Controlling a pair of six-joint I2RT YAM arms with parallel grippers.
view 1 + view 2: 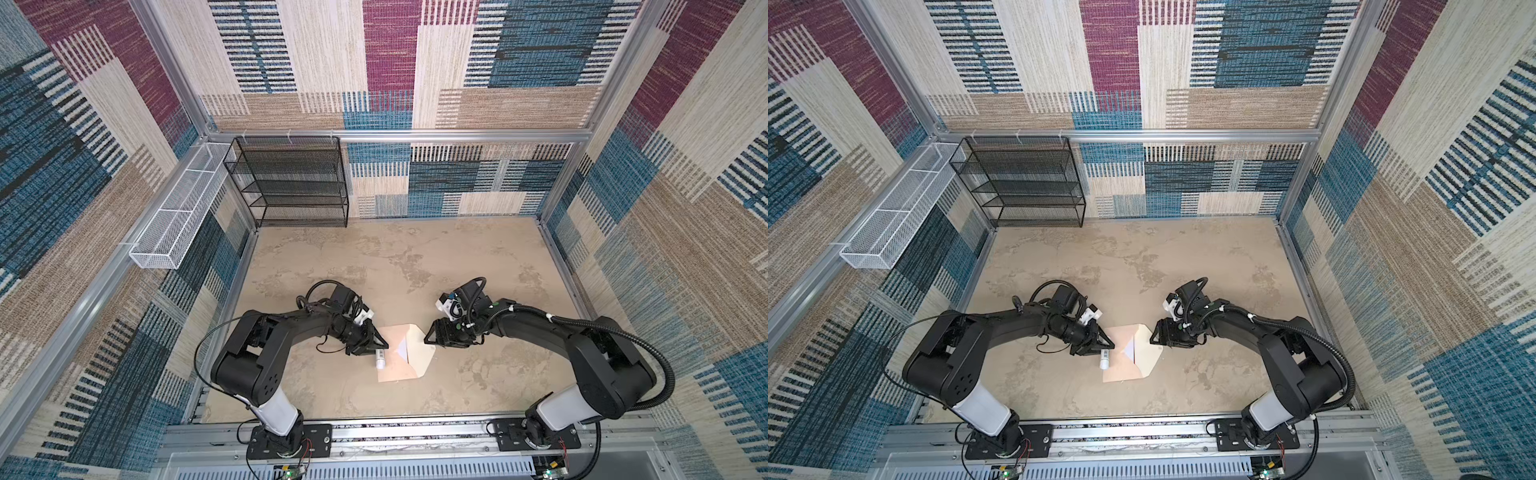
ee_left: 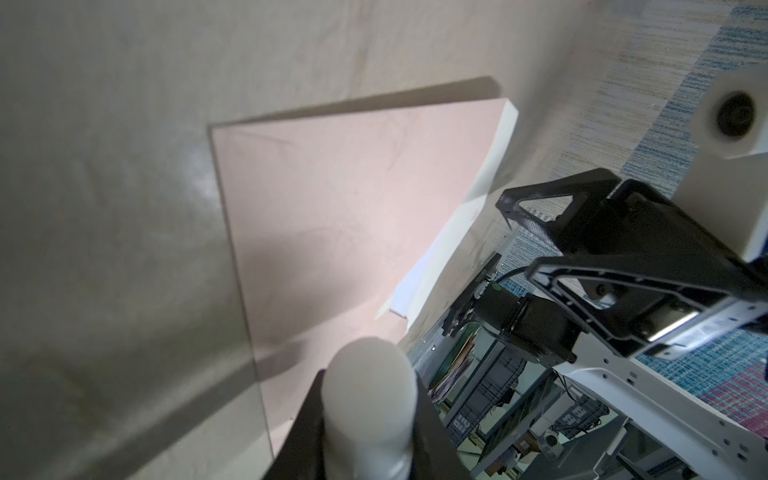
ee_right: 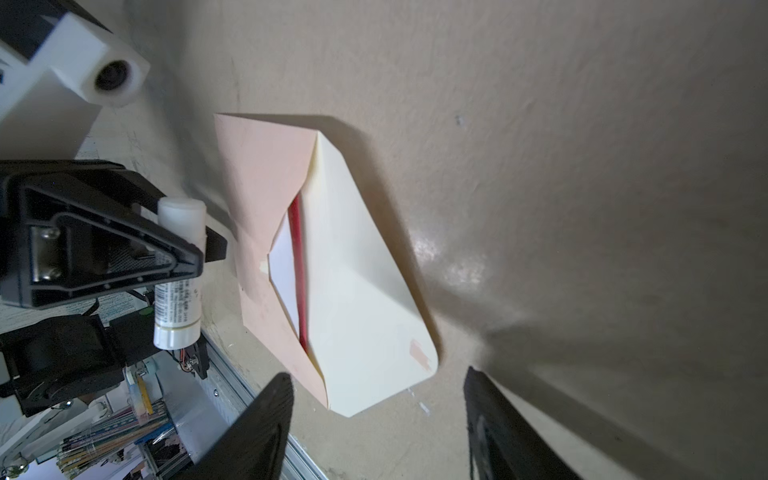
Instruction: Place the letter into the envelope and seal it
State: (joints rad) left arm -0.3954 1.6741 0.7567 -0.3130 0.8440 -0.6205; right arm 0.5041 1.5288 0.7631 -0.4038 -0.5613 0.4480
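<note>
Envelope (image 3: 266,174) peach-tan, open, red-edged letter (image 3: 284,270) inside

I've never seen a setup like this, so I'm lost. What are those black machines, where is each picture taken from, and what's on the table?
These are two robot arms, left arm and right arm, mounted along one edge of a tan table. Two pictures look down from overhead; two come from cameras on the arms' wrists. On the table lies a peach envelope, its cream flap open, with a letter tucked inside, white face and red edge showing. The left gripper is shut on a small white tube, probably a glue stick. The right gripper hangs open and empty beside the flap.
</note>
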